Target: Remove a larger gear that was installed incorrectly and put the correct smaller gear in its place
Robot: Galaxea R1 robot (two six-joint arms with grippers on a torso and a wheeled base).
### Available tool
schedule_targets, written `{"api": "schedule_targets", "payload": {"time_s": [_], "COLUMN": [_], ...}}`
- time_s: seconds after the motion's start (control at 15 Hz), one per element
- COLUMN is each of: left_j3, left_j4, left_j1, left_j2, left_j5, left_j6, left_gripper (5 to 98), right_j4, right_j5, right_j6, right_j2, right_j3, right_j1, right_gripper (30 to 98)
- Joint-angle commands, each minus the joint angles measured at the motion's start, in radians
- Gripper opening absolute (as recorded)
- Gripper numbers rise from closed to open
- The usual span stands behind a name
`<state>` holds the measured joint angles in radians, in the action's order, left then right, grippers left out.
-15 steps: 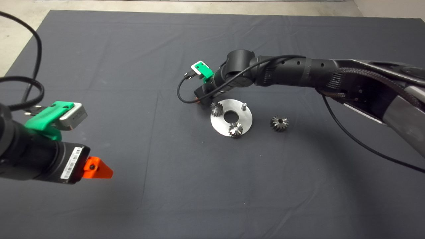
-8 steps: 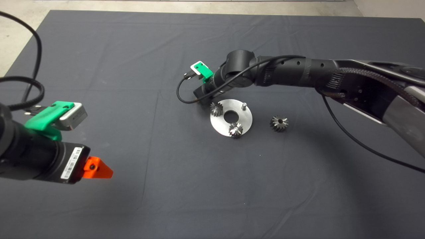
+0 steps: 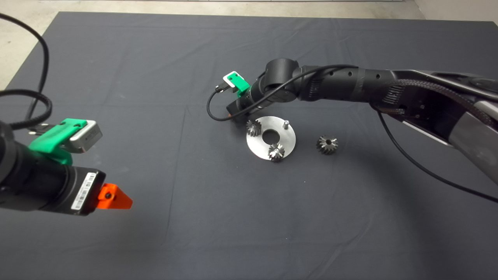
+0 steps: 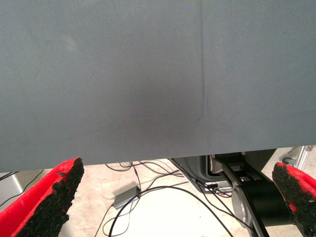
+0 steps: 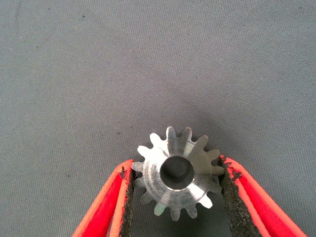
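My right gripper is shut on the smaller gear, a pale steel gear with short teeth and a round centre hole, its pads pressing on both sides. I cannot tell whether the gear rests on the mat or hangs just above it. In the head view this gripper is low over the mat, just behind and left of the round steel plate, and it hides the gear. The larger gear lies on the mat to the right of the plate. My left gripper waits open at the near left.
On the plate sit a small gear at its left rim and another with a star-like centre at its front. A bare pin stands at its back. The right arm's black cable loops beside the gripper.
The right wrist has shifted very slightly away from the plate. The gears on the plate, the larger gear and the left arm have stayed in place.
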<state>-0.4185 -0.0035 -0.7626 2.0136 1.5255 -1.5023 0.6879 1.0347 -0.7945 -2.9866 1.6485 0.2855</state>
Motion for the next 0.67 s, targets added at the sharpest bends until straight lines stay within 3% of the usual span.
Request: {"api": "schedule_targets", "payload": {"time_s": [0.0,0.13,0.33,0.4,0.47,0.6], "left_j3": [0.006,0.006,0.005,0.006,0.006,0.006], "left_j4": [-0.016,-0.017,-0.016,-0.016,-0.016,-0.016], "left_j1": [-0.012,-0.012,-0.012,-0.012,-0.012,-0.012], "left_j2": [-0.003,-0.002,-0.003,-0.002,-0.002,-0.002], "left_j5": [0.01,0.01,0.01,0.01,0.01,0.01], "left_j6": [-0.001,-0.001,-0.001,-0.001,-0.001,-0.001], "left_gripper": [98.1,98.1,98.1,98.1,98.1,98.1], "right_j4": [0.03,0.028,0.028,0.029,0.028,0.028], "right_j5": [-0.01,0.019,0.199,0.245,0.269,0.345], "right_j6": [-0.061,-0.068,-0.065,-0.066,-0.064,-0.087], "right_j2": [0.008,0.013,0.029,0.056,0.093,0.188], "right_j3": [-0.041,-0.046,-0.059,-0.111,-0.185,-0.343], "right_j1": [0.08,0.115,0.151,0.158,0.161,0.159], "right_gripper": [40.8,40.4,40.3,40.4,40.3,40.3]}}
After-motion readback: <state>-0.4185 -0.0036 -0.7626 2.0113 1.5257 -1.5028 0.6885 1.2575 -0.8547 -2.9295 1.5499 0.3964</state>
